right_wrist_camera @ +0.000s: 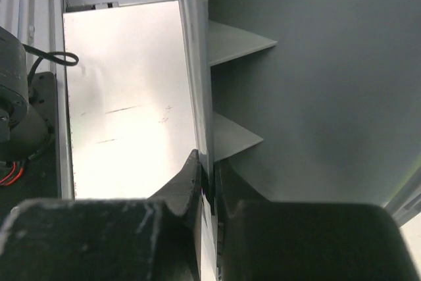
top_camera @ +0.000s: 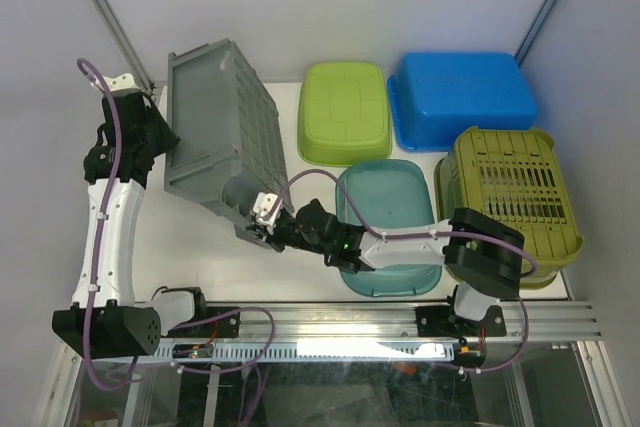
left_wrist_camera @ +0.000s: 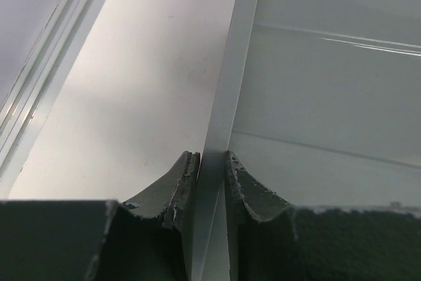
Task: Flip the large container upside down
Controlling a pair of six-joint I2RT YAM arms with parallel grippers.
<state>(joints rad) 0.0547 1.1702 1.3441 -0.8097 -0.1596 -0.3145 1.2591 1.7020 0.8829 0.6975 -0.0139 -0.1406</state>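
Note:
The large grey ribbed container (top_camera: pixel 222 132) is tipped up on its side on the white table, its open mouth facing left. My left gripper (top_camera: pixel 158 147) is shut on its rim at the left; in the left wrist view the rim (left_wrist_camera: pixel 223 97) runs between the two fingers (left_wrist_camera: pixel 177 182). My right gripper (top_camera: pixel 262 232) is shut on the rim at the container's near right corner; the right wrist view shows the thin rim (right_wrist_camera: pixel 197 83) pinched between its fingers (right_wrist_camera: pixel 187 182), with ribs of the wall (right_wrist_camera: pixel 230 41) beside it.
A light green tub (top_camera: pixel 345 112) and a blue tub (top_camera: pixel 465 97) lie upside down at the back. A teal tub (top_camera: pixel 385 227) sits under my right arm. An olive slotted basket (top_camera: pixel 510 202) lies at the right. A metal rail (top_camera: pixel 400 322) runs along the near edge.

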